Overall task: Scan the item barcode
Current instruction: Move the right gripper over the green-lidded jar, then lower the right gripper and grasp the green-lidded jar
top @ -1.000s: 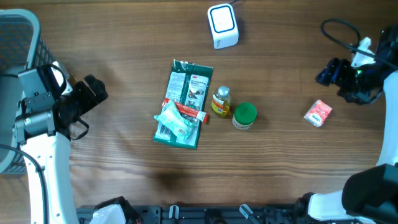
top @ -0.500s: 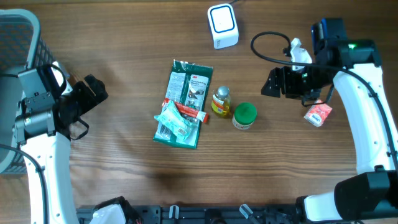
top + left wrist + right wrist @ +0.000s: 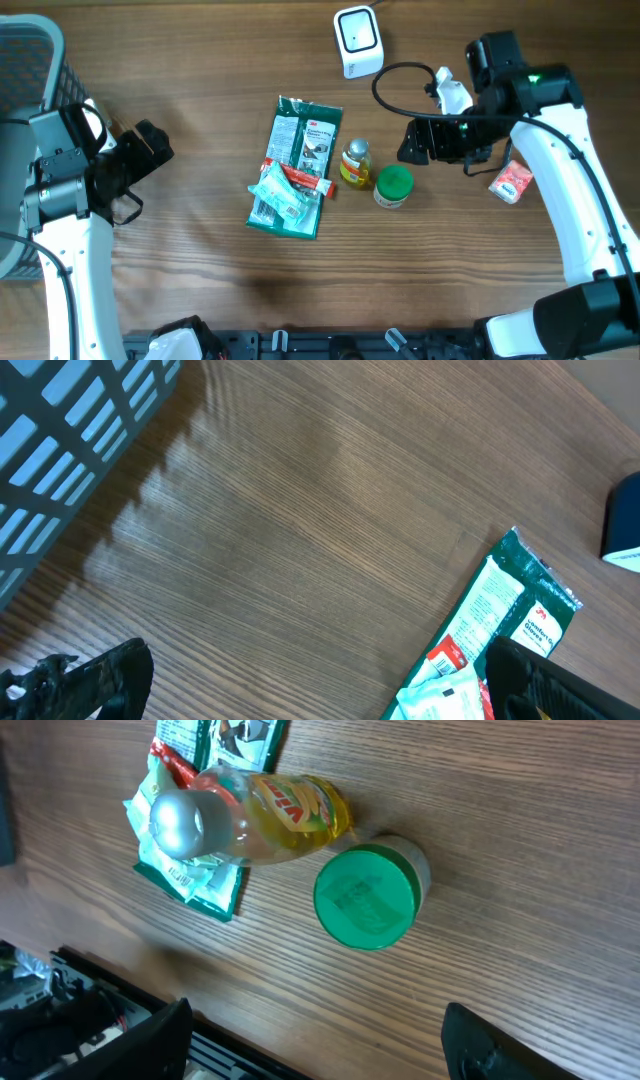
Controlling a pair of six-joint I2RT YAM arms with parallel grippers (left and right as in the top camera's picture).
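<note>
A white barcode scanner (image 3: 357, 40) with a blue face stands at the back of the table. A flat green packet (image 3: 297, 165) lies mid-table with smaller packets on top of it. Just right of it are a yellow bottle (image 3: 355, 163) and a green-lidded jar (image 3: 393, 185). My right gripper (image 3: 411, 143) hovers open just up and right of the jar. In the right wrist view the jar (image 3: 365, 898) and the bottle (image 3: 262, 805) lie ahead of the empty right gripper (image 3: 320, 1050). My left gripper (image 3: 152, 150) stands open at the far left, and the packet (image 3: 500, 610) lies ahead of it.
A small pink and white pack (image 3: 511, 182) lies at the right, under my right arm. A grey mesh basket (image 3: 25, 60) stands at the left edge, with its grid (image 3: 70, 450) close to my left gripper. A black rail (image 3: 90, 1020) runs along the table's front edge.
My right arm has swung left from the table's right edge to just up and right of the jar. The left arm and all items have not moved.
</note>
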